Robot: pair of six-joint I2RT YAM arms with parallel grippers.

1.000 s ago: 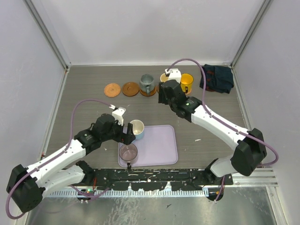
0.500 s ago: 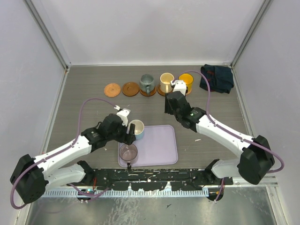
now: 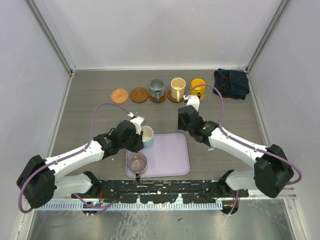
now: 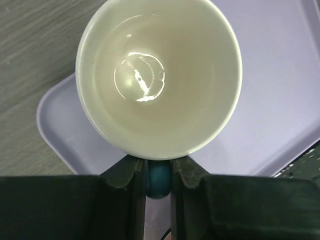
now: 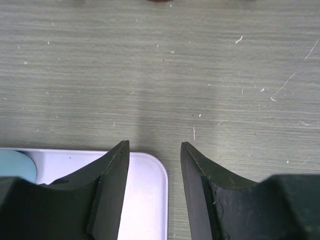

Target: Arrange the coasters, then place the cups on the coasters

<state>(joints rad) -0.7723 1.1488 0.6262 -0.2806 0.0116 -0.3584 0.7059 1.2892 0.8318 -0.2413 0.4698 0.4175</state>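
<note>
Landmark: the lavender tray (image 3: 170, 160); we reckon every place below from it.
Light blue cup (image 4: 159, 75): upright at the tray's far-left corner, white inside and empty.
Left fingers (image 4: 125, 185): clamped on that cup's blue handle (image 4: 159, 181), one finger on each side. We cannot tell from either view whether the base has left the tray.
Right fingers (image 5: 112, 170): apart with nothing between them, over the tray's far-right corner and the bare table (image 5: 225, 75) just beyond it.
Mauve cup (image 3: 136, 162): upright on the tray's near-left corner, not held.
Coaster row: set well beyond the tray's far edge and running left to right. The leftmost coaster (image 3: 119, 95) and the second coaster (image 3: 139, 94) are bare.
Served cups: the grey-green cup (image 3: 156, 89) and the cream cup (image 3: 178, 86) stand on coasters next in the row. The orange-yellow cup (image 3: 198, 86) stands at its right end.
Governing relation: both bare coasters lie beyond the tray's far-left corner, away from the held cup and somewhat left of it. The second coaster is the nearer. The handle runs from the cup body back toward the left wrist, so the cup leads in any outward carry.
Nearer arm: the left, in our judgement. It already has the grip, and the bare coasters are on its side.
Outstanding: two cups are not yet on coasters.
</note>
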